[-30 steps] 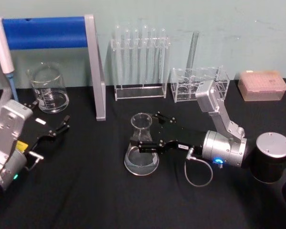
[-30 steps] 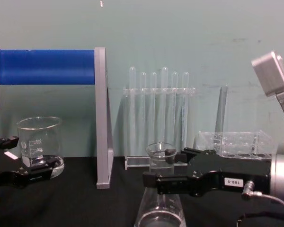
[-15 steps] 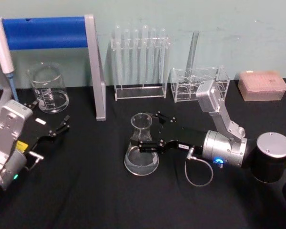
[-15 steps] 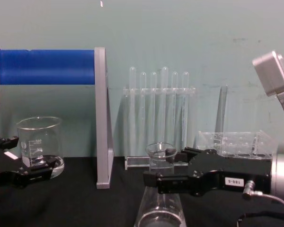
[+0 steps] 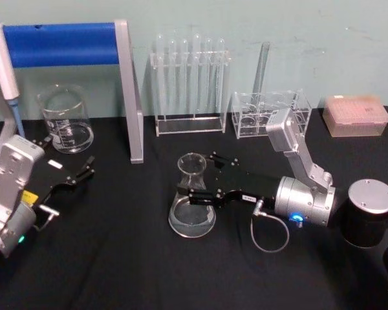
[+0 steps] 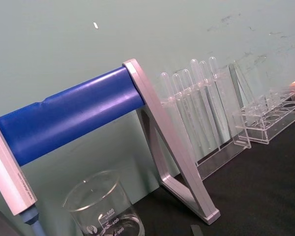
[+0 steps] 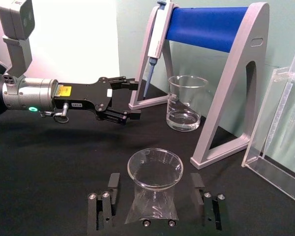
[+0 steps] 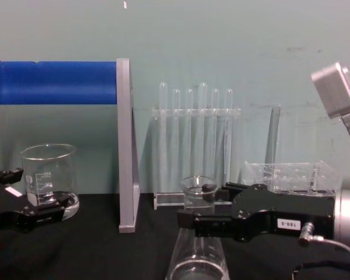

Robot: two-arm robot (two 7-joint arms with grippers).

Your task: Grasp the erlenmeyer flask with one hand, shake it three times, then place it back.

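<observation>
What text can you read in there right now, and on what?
"180-5": white label on the right end effector.
Graduation numbers on the glass beaker: partly readable, "400" among them.
Yellow sticker and small strip tag on the left end effector: too small to read.

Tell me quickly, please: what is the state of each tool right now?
Left tool: open, holding nothing.
Right tool: open, one side on each side of the flask neck, not gripping it.
</observation>
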